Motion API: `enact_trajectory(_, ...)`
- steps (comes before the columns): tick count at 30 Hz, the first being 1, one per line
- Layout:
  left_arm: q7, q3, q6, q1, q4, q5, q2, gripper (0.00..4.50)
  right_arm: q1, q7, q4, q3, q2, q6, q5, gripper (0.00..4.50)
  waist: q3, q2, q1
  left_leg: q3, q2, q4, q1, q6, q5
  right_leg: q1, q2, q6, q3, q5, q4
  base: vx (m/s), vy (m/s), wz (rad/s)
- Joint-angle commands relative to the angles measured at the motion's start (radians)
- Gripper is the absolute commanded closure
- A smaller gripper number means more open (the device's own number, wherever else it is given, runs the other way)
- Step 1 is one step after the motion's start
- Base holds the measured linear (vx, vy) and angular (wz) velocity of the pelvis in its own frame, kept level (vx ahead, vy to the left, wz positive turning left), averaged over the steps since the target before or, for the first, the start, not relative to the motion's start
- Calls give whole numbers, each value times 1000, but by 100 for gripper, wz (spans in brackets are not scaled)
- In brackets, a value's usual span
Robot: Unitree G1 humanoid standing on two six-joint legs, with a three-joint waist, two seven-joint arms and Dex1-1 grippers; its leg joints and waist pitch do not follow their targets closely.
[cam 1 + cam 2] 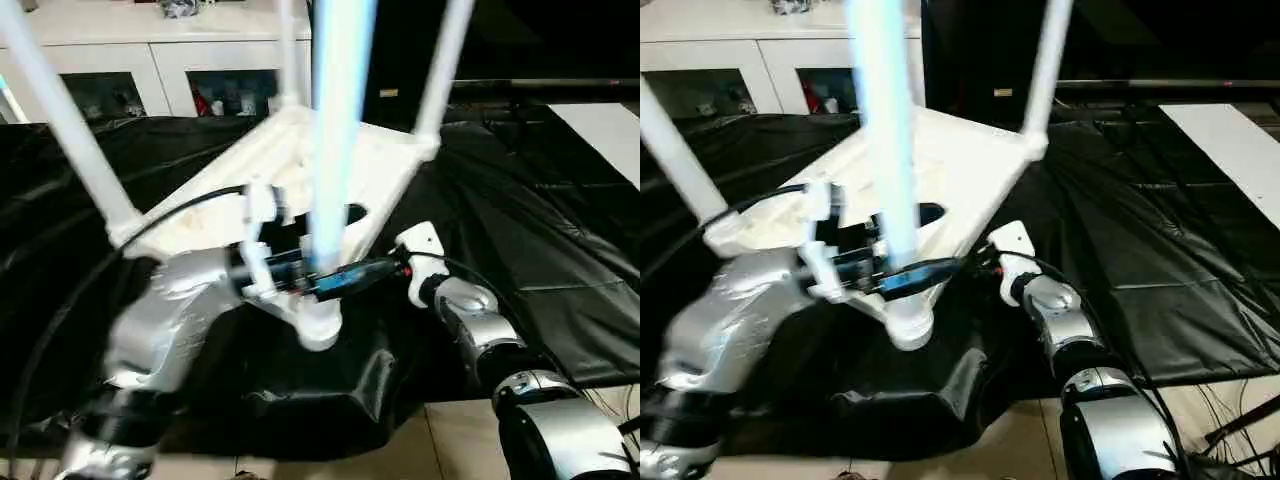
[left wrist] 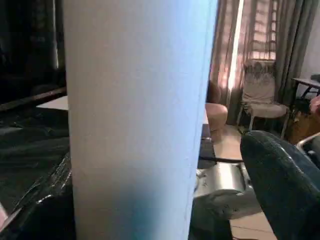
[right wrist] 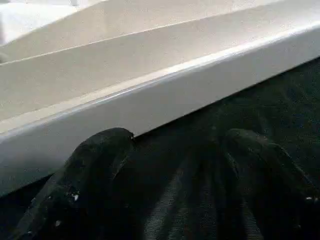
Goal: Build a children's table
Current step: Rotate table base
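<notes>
Now your left gripper point(image 1: 325, 277) pinches the near leg point(image 1: 335, 130) upright in the upturned tabletop's point(image 1: 290, 165) corner socket point(image 1: 318, 322), while your right gripper point(image 3: 170, 165), fingers spread, rests at the tabletop's rim, likely steadying it.

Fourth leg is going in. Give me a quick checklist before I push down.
1. Grip: left jaws closed around near leg: ok.
2. Seating: near leg fully home in corner socket: cannot tell.
3. Other three legs standing in the tabletop: ok.
4. Bracing: right jaws open beside the rim, not gripping it: not ok.
</notes>
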Motion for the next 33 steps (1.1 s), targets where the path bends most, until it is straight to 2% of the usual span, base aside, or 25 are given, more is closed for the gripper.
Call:
enact_trajectory(1, 3, -70, -35, -49, 36, 33, -51, 9, 6, 85, -27, 63, 59, -38, -12, 77, -63, -2, 8, -18, 33, -75, 18, 11, -284, 44, -45, -249, 35, -179, -79, 0, 0, 0)
enact_trajectory(6, 6, -83, -59, -72, 71, 54, -78, 9, 12, 96, -31, 65, 57, -42, -17, 77, -64, -5, 10, -18, 35, -73, 19, 23, -274, 45, -48, -266, 34, -160, -76, 0, 0, 0)
enact_trajectory(7, 6, -85, -62, -75, 75, 57, -82, 9, 14, 98, -32, 65, 56, -43, -17, 77, -65, 6, 12, -19, 35, -73, 21, 22, -277, 44, -48, -268, 34, -159, -76, 0, 0, 0)
enact_trajectory(8, 4, -89, -69, -80, 83, 63, -91, 9, 18, 109, -34, 64, 55, -47, -16, 77, -64, 1, 10, -18, 36, -74, 20, 22, -283, 44, -46, -270, 34, -158, -77, 0, 0, 0)
enact_trajectory(12, 3, -98, -87, -95, 107, 78, -116, 9, 25, 130, -39, 68, 52, -51, -19, 77, -63, 1, 13, -18, 36, -75, 22, 22, -297, 43, -45, -273, 33, -163, -78, 0, 0, 0)
enact_trajectory(13, 4, -99, -91, -98, 112, 81, -121, 9, 26, 134, -40, 68, 52, -52, -19, 77, -62, 4, 13, -18, 37, -76, 23, 19, -310, 43, -46, -271, 33, -171, -80, 0, 0, 0)
enact_trajectory(17, 4, -104, -105, -105, 127, 93, -138, 9, 31, 157, -44, 69, 54, -56, -16, 77, -63, 1, 14, -19, 37, -76, 22, 17, -316, 44, -48, -268, 34, -180, -81, 0, 0, 0)
enact_trajectory(18, 6, -108, -116, -108, 139, 103, -149, 9, 34, 163, -48, 74, 52, -61, -20, 77, -64, 5, 14, -20, 37, -77, 21, 18, -310, 45, -48, -270, 33, -171, -79, 0, 0, 0)
enact_trajectory(22, 51, -109, -151, -124, 196, 162, -153, 9, 28, 105, -36, 74, 43, -72, -41, 77, -62, 2, 12, -21, 38, -79, 22, 18, -326, 42, -48, -266, 34, -182, -84, 0, 0, 0)
enact_trajectory(26, 146, -79, -212, -165, 325, 277, -114, 9, 2, -18, -18, 29, 11, -81, -40, 77, -62, 0, 9, -23, 34, -79, 23, 8, -336, 41, -49, -245, 34, -211, -86, 0, 0, 0)
enact_trajectory(29, 174, -70, -226, -178, 373, 326, -78, 9, 0, 6, -34, -1, -19, -77, -12, 77, -66, -1, 9, -22, 33, -76, 20, 21, -305, 45, -50, -249, 35, -169, -83, 0, 0, 0)
enact_trajectory(33, 140, -58, -235, -167, 374, 312, -64, 9, 15, 54, -66, -21, -53, -83, 10, 77, -67, 3, 16, -20, 35, -73, 20, 43, -265, 47, -50, -273, 33, -107, -77, 0, 0, 0)
